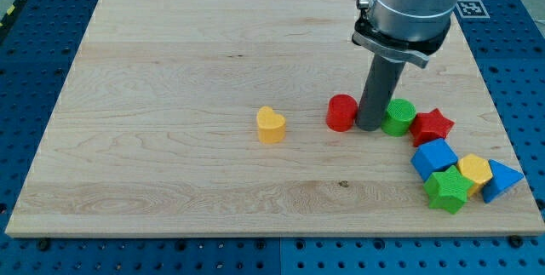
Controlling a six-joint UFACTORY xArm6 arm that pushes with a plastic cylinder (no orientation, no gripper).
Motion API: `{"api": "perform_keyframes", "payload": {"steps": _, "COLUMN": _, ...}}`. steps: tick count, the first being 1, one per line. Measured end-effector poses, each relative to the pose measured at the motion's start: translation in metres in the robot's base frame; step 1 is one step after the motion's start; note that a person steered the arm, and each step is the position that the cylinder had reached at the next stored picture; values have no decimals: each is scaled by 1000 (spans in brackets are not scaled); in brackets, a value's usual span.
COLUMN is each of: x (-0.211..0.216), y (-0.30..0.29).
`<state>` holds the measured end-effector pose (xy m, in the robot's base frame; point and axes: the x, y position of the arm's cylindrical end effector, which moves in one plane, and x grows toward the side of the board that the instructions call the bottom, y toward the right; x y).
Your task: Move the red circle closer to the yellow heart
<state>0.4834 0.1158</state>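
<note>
The red circle (341, 112) stands on the wooden board (170, 71), right of centre. The yellow heart (271, 125) sits to its left, about a block's width and a half away. My tip (370, 127) is down on the board, right against the red circle's right side, between it and the green circle (398, 117).
A red star (433, 126) lies right of the green circle. Near the board's lower right corner sit a blue cube (434, 157), a green star (447, 189), a yellow hexagon (474, 172) and a blue triangle (502, 179). The arm's wide body hangs over the board's upper right.
</note>
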Motion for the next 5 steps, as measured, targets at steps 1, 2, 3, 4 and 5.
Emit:
{"api": "perform_keyframes", "payload": {"steps": 1, "x": -23, "y": -14}}
{"api": "perform_keyframes", "payload": {"steps": 2, "x": -54, "y": -15}}
{"api": "perform_keyframes", "payload": {"steps": 3, "x": -57, "y": -15}}
{"api": "perform_keyframes", "payload": {"steps": 4, "x": -55, "y": -15}}
{"api": "perform_keyframes", "payload": {"steps": 5, "x": -37, "y": -16}}
